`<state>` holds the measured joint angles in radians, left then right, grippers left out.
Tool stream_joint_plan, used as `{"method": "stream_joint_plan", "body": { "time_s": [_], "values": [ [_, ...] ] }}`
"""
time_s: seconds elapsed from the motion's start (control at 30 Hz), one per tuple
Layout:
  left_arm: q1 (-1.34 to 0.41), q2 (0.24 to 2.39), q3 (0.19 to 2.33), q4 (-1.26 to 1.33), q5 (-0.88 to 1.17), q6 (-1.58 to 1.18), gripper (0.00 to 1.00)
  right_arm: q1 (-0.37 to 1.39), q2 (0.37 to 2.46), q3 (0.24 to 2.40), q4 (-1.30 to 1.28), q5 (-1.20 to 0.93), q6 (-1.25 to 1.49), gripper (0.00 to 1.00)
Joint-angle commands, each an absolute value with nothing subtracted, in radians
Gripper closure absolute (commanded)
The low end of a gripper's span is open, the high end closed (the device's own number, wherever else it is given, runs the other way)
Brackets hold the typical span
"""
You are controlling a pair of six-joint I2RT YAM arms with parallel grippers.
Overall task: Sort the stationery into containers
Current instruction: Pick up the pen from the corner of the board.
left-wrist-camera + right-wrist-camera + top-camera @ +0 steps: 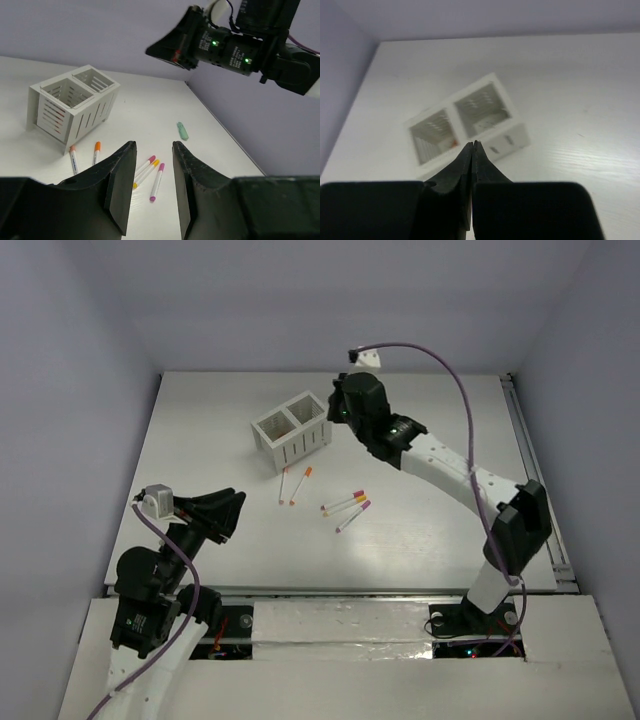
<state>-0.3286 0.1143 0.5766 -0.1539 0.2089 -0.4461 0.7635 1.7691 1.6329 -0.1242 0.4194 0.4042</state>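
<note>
Overall, the white surface (200,440) is hemmed by pale lavender walls (80,360) on the left, back and right. A metal rail (535,460) runs along its right edge, and the near edge meets the arm bases. Wide bare stretches lie to the left of the organiser and at the right front.

One white slotted desk organiser (290,428) stands upright and turned at an angle, toward the back and left of centre, well apart from every wall. It has two square compartments. A speck of orange shows low in one of them, too small to name.

Five marker pens lie flat in front of it. Two orange-capped pens (283,486) lie side by side near its front corner. To their right is a loose fan of three: a magenta-capped pen (150,160), a yellow-capped pen (152,166) and a purple-capped pen (157,180), close together.

A small pale green object (182,131) lies beyond those three, toward the right wall.

The right arm (440,460) stretches diagonally over the right half, with a purple cable (455,375) arching above it. The right end effector (473,146) is clenched on nothing and moves fast through the air to the right of the organiser.

The left end effector (153,150) is partly released and empty. It is raised at the left front, aimed at the pens but well short of them.
</note>
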Motion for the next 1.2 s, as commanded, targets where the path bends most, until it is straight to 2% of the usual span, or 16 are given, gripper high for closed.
{"method": "stream_joint_plan", "body": {
  "time_s": [0.0, 0.03, 0.13, 0.17, 0.2, 0.23, 0.27, 0.3, 0.4, 0.73, 0.8, 0.87, 0.9, 0.93, 1.07, 1.17],
  "values": [
    [-0.336, 0.100, 0.592, -0.103, 0.219, -0.446, 0.68, 0.640, 1.694, 1.479, -0.294, 0.566, 0.443, 1.00],
    [-0.336, 0.098, 0.592, -0.101, 0.221, -0.448, 0.68, 0.552, 1.677, 1.444, -0.346, 0.514, 0.487, 1.00],
    [-0.336, 0.101, 0.589, -0.100, 0.219, -0.448, 0.68, 0.441, 1.628, 1.306, -0.377, 0.425, 0.508, 0.99],
    [-0.336, 0.103, 0.589, -0.100, 0.218, -0.448, 0.68, 0.392, 1.635, 1.292, -0.400, 0.433, 0.515, 0.94],
    [-0.336, 0.104, 0.589, -0.100, 0.218, -0.448, 0.68, 0.378, 1.640, 1.278, -0.420, 0.455, 0.520, 0.85],
    [-0.345, 0.109, 0.588, -0.098, 0.219, -0.449, 0.68, 0.362, 1.644, 1.243, -0.428, 0.477, 0.522, 0.65],
    [-0.345, 0.110, 0.588, -0.098, 0.221, -0.448, 0.68, 0.347, 1.649, 1.229, -0.428, 0.474, 0.519, 0.23],
    [-0.345, 0.112, 0.588, -0.095, 0.221, -0.449, 0.68, 0.324, 1.670, 1.217, -0.429, 0.472, 0.523, 0.12],
    [-0.345, 0.114, 0.583, -0.092, 0.226, -0.449, 0.68, 0.282, 1.726, 1.192, -0.408, 0.413, 0.511, 0.08],
    [-0.354, 0.121, 0.584, -0.092, 0.227, -0.451, 0.68, 0.207, 1.864, 1.198, -0.399, 0.354, 0.551, 0.30],
    [-0.354, 0.120, 0.584, -0.092, 0.227, -0.449, 0.68, 0.170, 1.870, 1.197, -0.385, 0.304, 0.551, 0.39],
    [-0.354, 0.118, 0.583, -0.094, 0.225, -0.449, 0.68, 0.150, 1.881, 1.198, -0.387, 0.286, 0.543, 0.39],
    [-0.354, 0.118, 0.584, -0.094, 0.225, -0.449, 0.68, 0.150, 1.893, 1.198, -0.388, 0.279, 0.538, 0.57],
    [-0.354, 0.117, 0.584, -0.094, 0.225, -0.449, 0.68, 0.150, 1.896, 1.197, -0.387, 0.269, 0.531, 0.68],
    [-0.354, 0.114, 0.584, -0.092, 0.224, -0.451, 0.68, 0.150, 1.855, 1.172, -0.353, 0.244, 0.512, 0.97],
    [-0.354, 0.120, 0.583, -0.091, 0.225, -0.451, 0.68, 0.182, 1.728, 1.149, -0.284, 0.194, 0.503, 1.00]
  ]
}}
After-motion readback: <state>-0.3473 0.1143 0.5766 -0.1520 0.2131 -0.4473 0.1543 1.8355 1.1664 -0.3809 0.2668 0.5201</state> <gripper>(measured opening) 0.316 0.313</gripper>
